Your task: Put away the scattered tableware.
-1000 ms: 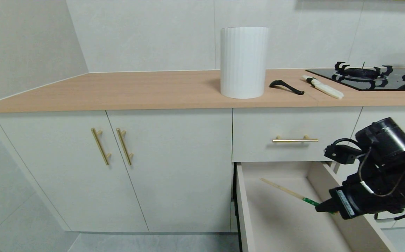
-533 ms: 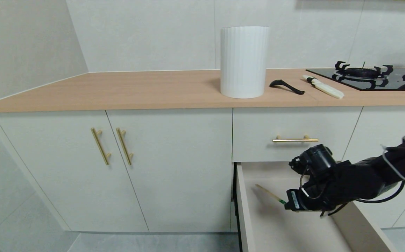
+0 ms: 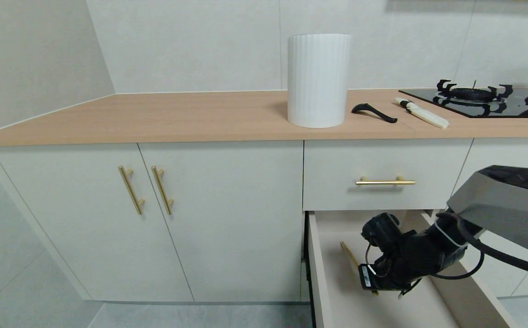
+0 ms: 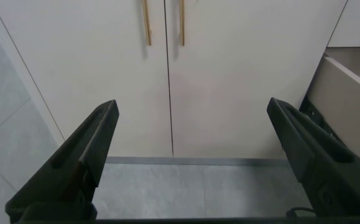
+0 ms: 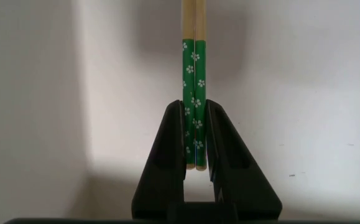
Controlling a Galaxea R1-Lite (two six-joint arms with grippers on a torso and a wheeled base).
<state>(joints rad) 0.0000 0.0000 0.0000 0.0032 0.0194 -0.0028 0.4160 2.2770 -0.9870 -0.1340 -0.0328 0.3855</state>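
My right gripper (image 3: 363, 275) is low inside the open lower drawer (image 3: 332, 291), shut on a pair of wooden chopsticks (image 3: 349, 257) with green flowered ends. In the right wrist view the chopsticks (image 5: 193, 81) sit side by side between the two black fingers (image 5: 172, 146), over the drawer's pale floor. On the wooden counter (image 3: 177, 116) lie a black curved utensil (image 3: 373, 113) and a cream knife-like utensil (image 3: 421, 113). My left gripper (image 4: 198, 162) hangs open in front of the cabinet doors (image 4: 167, 74), above the grey floor, holding nothing.
A tall white ribbed canister (image 3: 318, 79) stands on the counter beside the utensils. A black gas hob (image 3: 483, 100) is at the far right. The upper drawer (image 3: 385, 175) with a gold handle is closed above the open one. Two cabinet doors with gold handles (image 3: 145, 189) are to the left.
My right arm has moved left and down into the open drawer, carrying the chopsticks from near the drawer's right wall towards its floor. The left gripper's earlier state was the same, open.
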